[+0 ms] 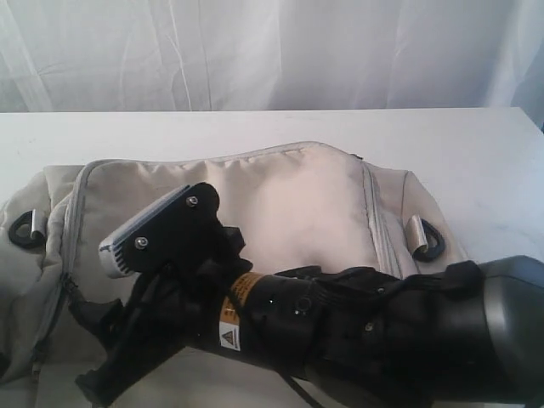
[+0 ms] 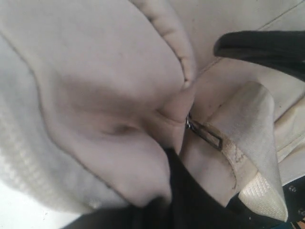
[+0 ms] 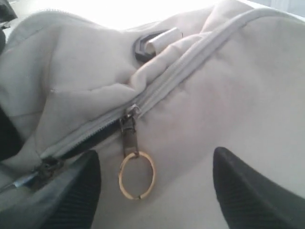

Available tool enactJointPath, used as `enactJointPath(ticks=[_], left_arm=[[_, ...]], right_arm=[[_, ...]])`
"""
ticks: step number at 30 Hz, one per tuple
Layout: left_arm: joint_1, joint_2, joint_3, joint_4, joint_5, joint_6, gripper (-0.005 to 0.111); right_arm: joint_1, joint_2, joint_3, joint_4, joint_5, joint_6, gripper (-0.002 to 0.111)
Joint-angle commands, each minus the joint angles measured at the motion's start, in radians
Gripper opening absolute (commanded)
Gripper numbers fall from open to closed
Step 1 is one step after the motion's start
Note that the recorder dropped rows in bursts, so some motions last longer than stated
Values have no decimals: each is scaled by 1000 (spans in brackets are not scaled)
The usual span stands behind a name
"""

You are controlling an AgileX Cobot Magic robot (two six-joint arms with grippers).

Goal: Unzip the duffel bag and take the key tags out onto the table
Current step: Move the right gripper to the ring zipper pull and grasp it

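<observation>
The cream-beige duffel bag (image 1: 289, 195) lies flat on the white table (image 1: 255, 127). My right arm reaches across its front, and my right gripper (image 1: 92, 357) is low at the bag's near left end. In the right wrist view that gripper (image 3: 162, 191) is open, and the zipper slider (image 3: 128, 125) with its bare metal pull ring (image 3: 137, 175) hangs between its fingers (image 3: 71, 191) without touching them. A short dark gap (image 3: 90, 138) shows where the zip has parted. My left gripper (image 2: 162, 210) is pressed into the bag (image 2: 105, 95), shut on a fold of fabric. The key tags are hidden.
Black D-rings sit at the bag's right end (image 1: 425, 238) and left end (image 1: 25, 228). A second metal zipper pull (image 2: 205, 133) lies beside a webbing strap (image 2: 259, 157). A white curtain (image 1: 255, 51) hangs behind the table's far edge.
</observation>
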Motion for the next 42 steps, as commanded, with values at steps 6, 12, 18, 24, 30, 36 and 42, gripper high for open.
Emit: enactJointPath(ticks=[6,12,18,24,30,36,42], left_arm=[[0,-15,0,-26,17,18,0],[0,-15,0,-26,17,18,0],[0,-15,0,-29,17,19,0],[0,-15,0,-29,17,19,0],[0,-15,0,-27,17,19,0],[0,-15,0,-27,17,19,0],[0,-15,0,-27,31,44,0]], right_arm=[[27,17,-29,-98,42,0,64],[30,19,-54,-98,87,-19,64],[30,57,-96,-98,146,-57,63],[33,115,-133,-98,164,-57,63],[32,127,-133,-98,161,-90,26],[32,127,-136,-96,151,-151,2],[32,96,-136,-95,153,-210,0]])
